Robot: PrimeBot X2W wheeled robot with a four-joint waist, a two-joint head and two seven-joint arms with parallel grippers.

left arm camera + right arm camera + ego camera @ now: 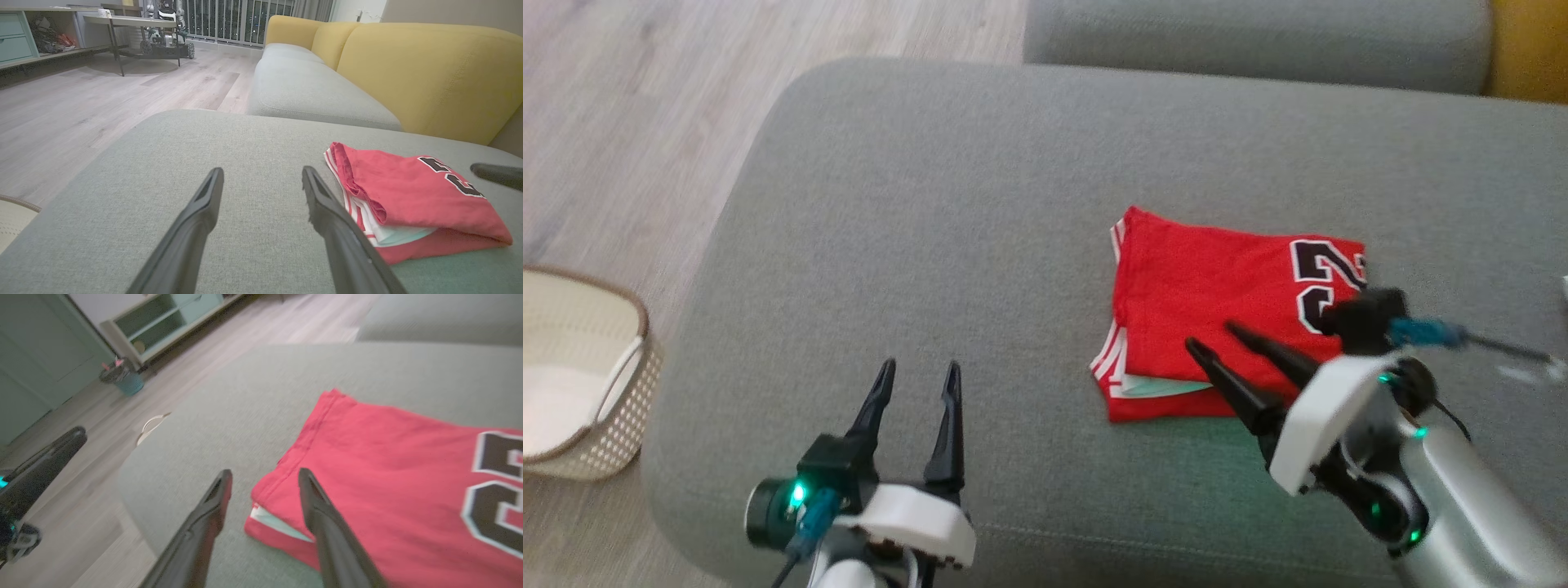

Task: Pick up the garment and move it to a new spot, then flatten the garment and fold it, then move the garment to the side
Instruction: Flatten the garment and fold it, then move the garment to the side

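The garment (1217,310) is a red jersey with black numerals and white-striped trim, lying folded in a compact stack on the grey cushion (947,212). It also lies at the right of the left wrist view (412,200) and across the right wrist view (388,473). My right gripper (1213,336) hovers over the garment's near edge, its fingers (318,506) apart with nothing between them. My left gripper (919,367) is open over bare cushion, well left of the garment, empty.
A cream woven basket (580,384) stands on the wood floor (621,131) off the cushion's left edge. A second grey cushion (1258,33) and yellow backrest (429,73) lie beyond. A low table and shelf unit (36,41) stand across the room.
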